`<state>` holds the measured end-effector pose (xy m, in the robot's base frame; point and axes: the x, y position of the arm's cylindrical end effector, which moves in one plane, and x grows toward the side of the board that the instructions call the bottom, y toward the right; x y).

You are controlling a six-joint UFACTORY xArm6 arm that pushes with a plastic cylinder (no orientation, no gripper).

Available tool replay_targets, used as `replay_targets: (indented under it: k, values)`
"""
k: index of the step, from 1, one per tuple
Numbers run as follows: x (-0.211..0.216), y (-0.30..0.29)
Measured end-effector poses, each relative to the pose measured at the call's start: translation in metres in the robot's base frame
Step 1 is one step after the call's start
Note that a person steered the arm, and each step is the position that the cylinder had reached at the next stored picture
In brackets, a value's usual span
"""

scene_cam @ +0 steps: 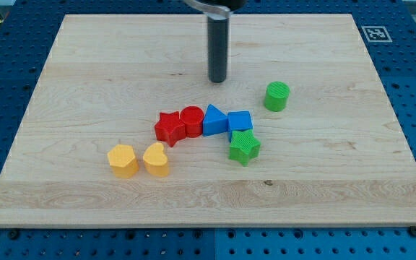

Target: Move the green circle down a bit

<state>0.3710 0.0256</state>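
Note:
The green circle (277,96), a short round cylinder, stands alone on the wooden board (85,87) at the view's right of centre. My tip (217,79) is the lower end of a dark upright rod at the view's top centre. It stands to the left of the green circle and slightly above it, well apart from it and touching no block.
Below the tip lies a touching row: a red star (168,128), a red cylinder (191,120), a blue triangle (214,120), a blue cube (240,122) and a green star (243,147). A yellow hexagon (123,160) and a yellow heart (156,159) sit lower left. A marker tag (375,33) sits at the board's top right corner.

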Motion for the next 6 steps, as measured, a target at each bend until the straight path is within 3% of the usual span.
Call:
replay_targets:
  k: [3,6]
  values:
    - [0.009,0.071]
    - [0.073,0.111]
